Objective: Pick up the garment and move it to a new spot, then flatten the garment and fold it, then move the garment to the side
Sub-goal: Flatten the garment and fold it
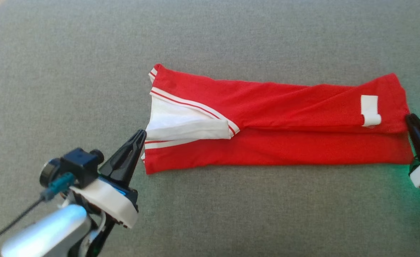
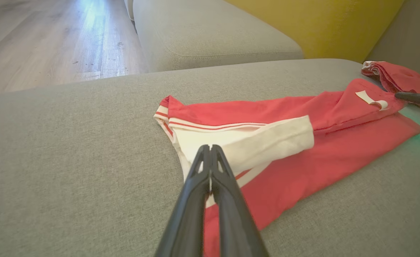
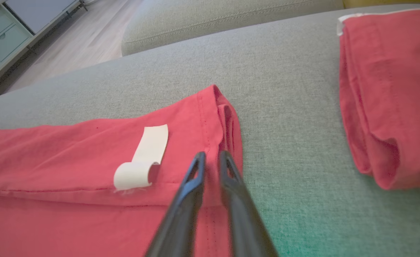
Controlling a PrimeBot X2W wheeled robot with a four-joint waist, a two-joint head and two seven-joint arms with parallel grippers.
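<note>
A red garment (image 1: 285, 142) with white striped trim lies folded into a long strip across the grey sofa seat (image 1: 88, 71). Its white-lined end points left, and a white label (image 1: 369, 107) sits near its right end. My left gripper (image 1: 141, 135) is shut at the white left edge, which draws to a point at its tips. The left wrist view has those tips (image 2: 210, 148) closed over the white cloth of the garment (image 2: 303, 157). My right gripper (image 1: 409, 117) is at the right hem. In the right wrist view its fingers (image 3: 211, 156) stand slightly apart above the red hem (image 3: 224, 121).
A second folded red cloth (image 3: 385, 107) lies on the seat just beyond the garment's right end. A neighbouring grey cushion (image 2: 213, 32) and a yellow backrest (image 2: 320, 21) lie behind. Wooden floor (image 2: 53, 35) and a drawer cabinet (image 3: 3, 32) sit past the seat's edge.
</note>
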